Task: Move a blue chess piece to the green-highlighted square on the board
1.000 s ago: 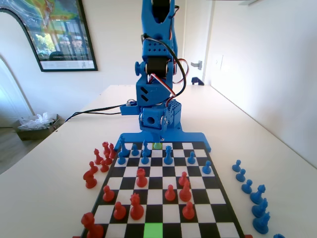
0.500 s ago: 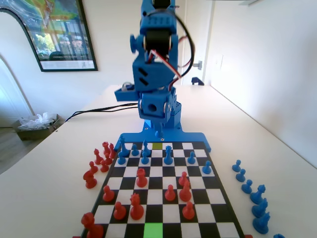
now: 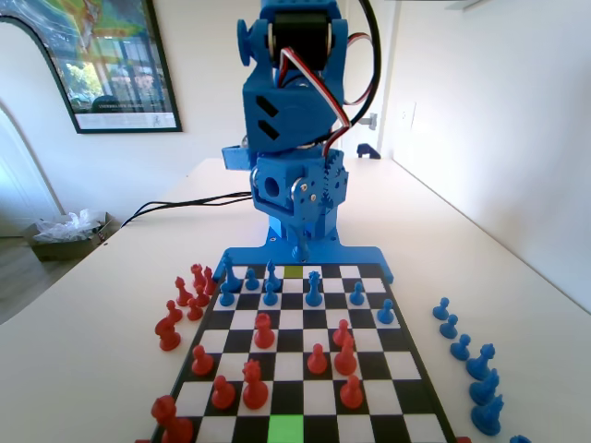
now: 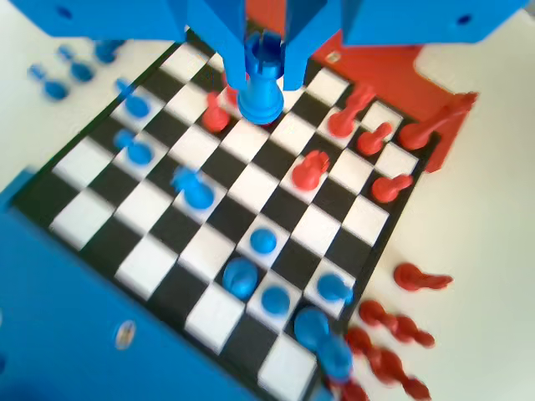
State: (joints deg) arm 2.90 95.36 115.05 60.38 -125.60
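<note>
- Fixed view, near edge of the board [image 3: 420, 392]: the green-highlighted square [image 3: 285, 428] lies bare, bright lime, with red pieces [image 3: 251, 385] in the rows just beyond it.
- Mid-board: more red pieces, then a row of blue ones [image 3: 314, 291].
- Far edge: an olive square [image 3: 294, 271], vacated; the gripper [image 3: 298, 247] has risen well above it over the last second, so the lift looks done and carrying across the board remains.
- Wrist view: gripper jaws clamp the blue chess piece [image 4: 261, 83], held upright in the air, round base, notched crown-like top.
</note>
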